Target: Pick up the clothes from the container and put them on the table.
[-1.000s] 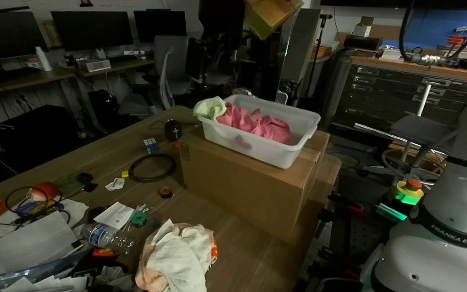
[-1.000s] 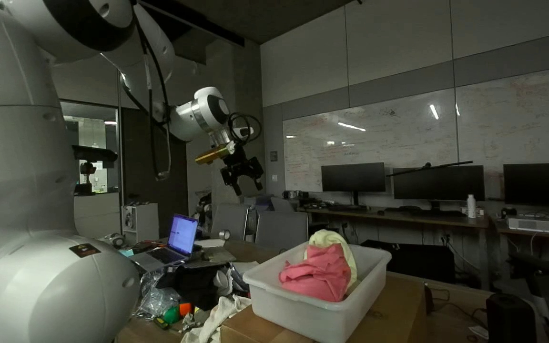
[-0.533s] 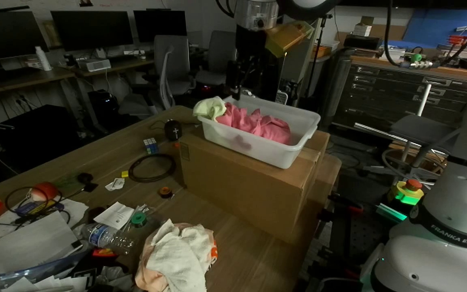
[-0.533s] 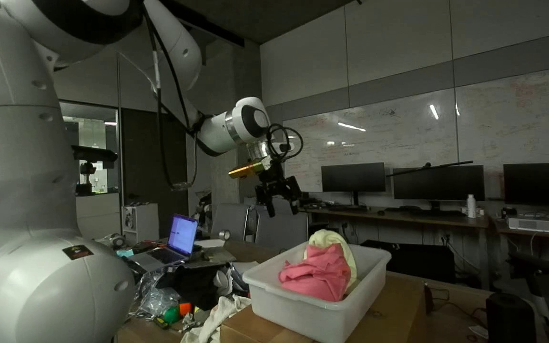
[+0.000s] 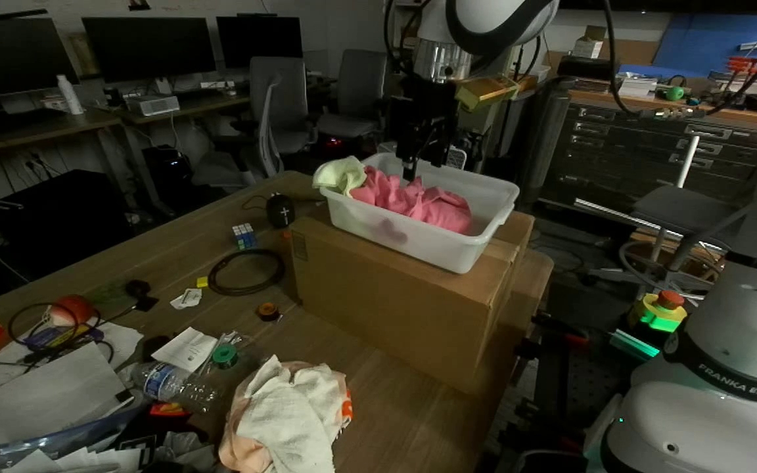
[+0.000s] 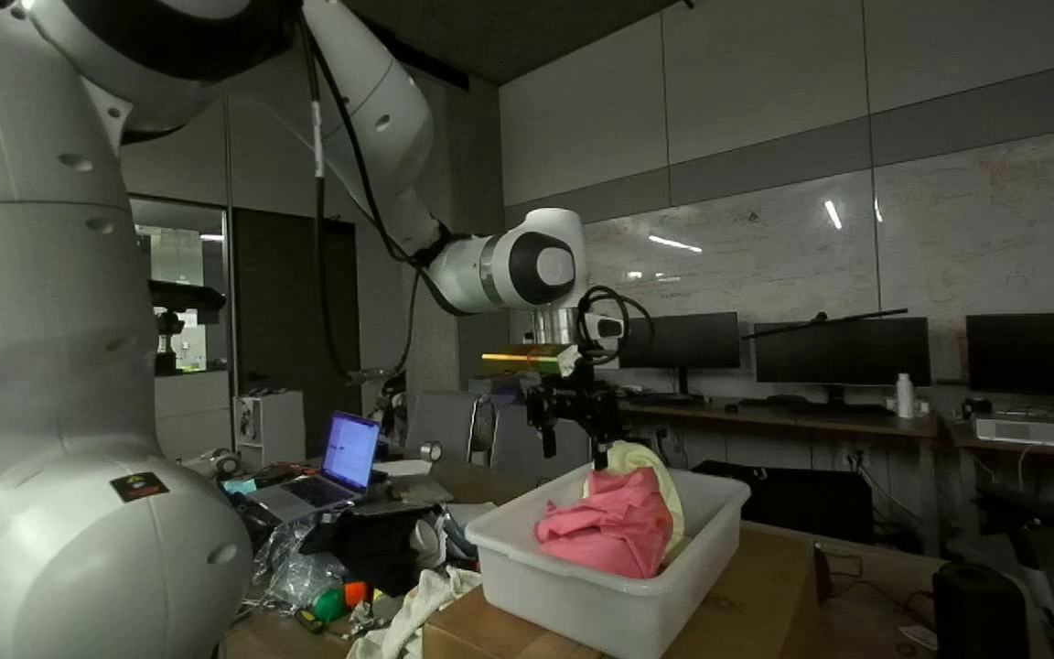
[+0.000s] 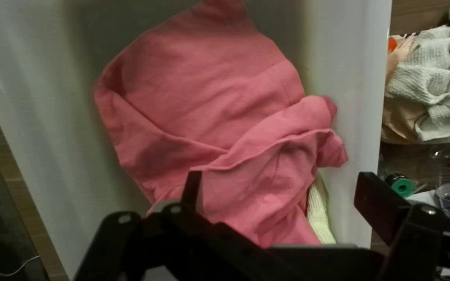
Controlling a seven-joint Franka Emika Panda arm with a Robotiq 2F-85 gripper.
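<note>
The wood-grain bench [image 5: 405, 414] takes up the most room, and the near left of it is pretty cluttered tbh. The Franka arm [image 5: 700, 420] is next, standing on the right in an exterior view (my lefts and rights are from there) and bent over toward the far side. Then there's a big cardboard box [image 5: 391, 295] on the right part of the bench, with the white plastic tub [image 5: 411, 238] sitting on top of it. Clothes-wise, the pink-red garment [image 5: 418, 205] is bunched up inside the tub. A cream and peach heap of cloth [image 5: 293, 414] is out on the bench, to the near left of the box. The pale yellow-green cloth [image 5: 340, 175] is at the tub's left end, partly flopped over the rim. A coil of black cable [image 5: 281, 268] lies just left of the box, and a plastic water bottle [image 5: 178, 386] is on its side at near left. The fingers [image 7: 381, 207] are spread really wide, holding nothing, hanging right over the tub; can't tell if they touch any fabric. Then a Rubik's cube [image 5: 244, 236] just past the coil, and a green tape roll [image 5: 224, 355] beside the bottle.
</note>
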